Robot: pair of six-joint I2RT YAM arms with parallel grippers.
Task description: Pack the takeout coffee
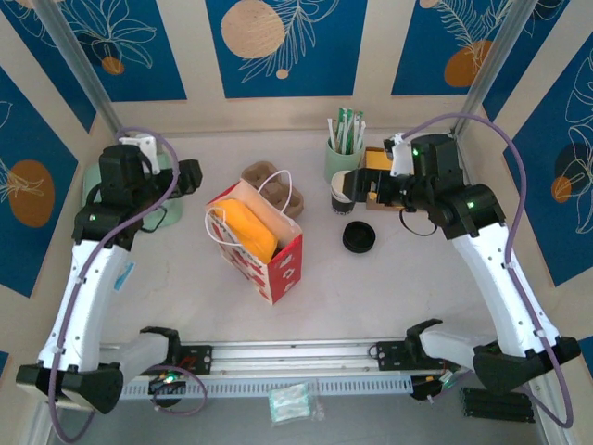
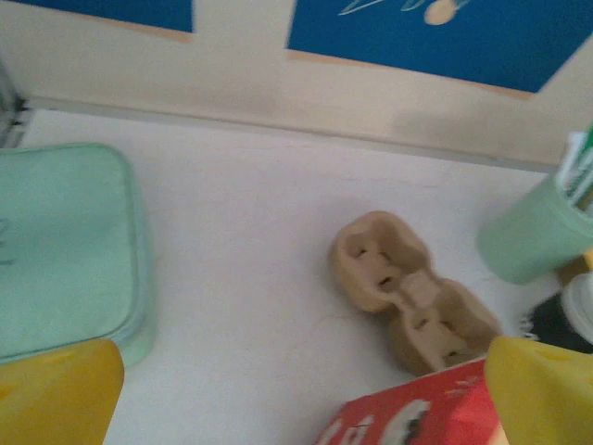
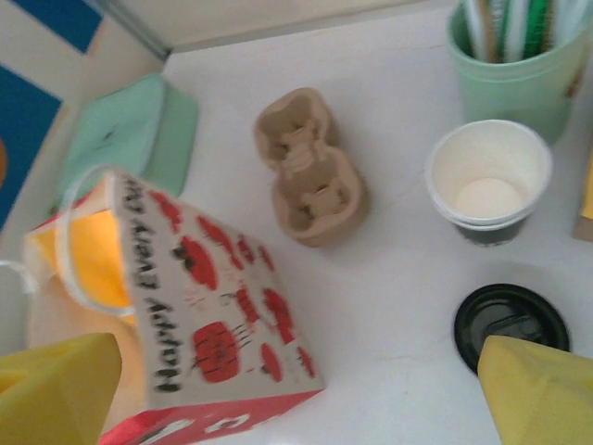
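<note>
1. Plainly, the right gripper [image 3: 296, 394] is spread wide. Its yellow fingers [image 3: 542, 394] sit at the two lower corners of the wrist view, with nothing pinched between them.
2. The paper cup [image 3: 488, 190] stands upright and lidless on the table [image 3: 389, 269], ahead of that gripper and apart from both fingers. From above, it sits just beside the gripper.
3. A loose black lid [image 3: 510, 323] lies flat between the cup and one yellow finger, close to its tip.
4. The cup is round and smooth, white inside, with a dark band low on its wall. The lid is a glossy plastic disc with a raised rim.
5. The left gripper [image 2: 296, 389] is likewise spread, near a brown moulded-pulp carrier [image 2: 412, 297] with two wells.
6. A red-and-white paper bag [image 3: 213, 315] stands open, well apart from the cup.
</note>
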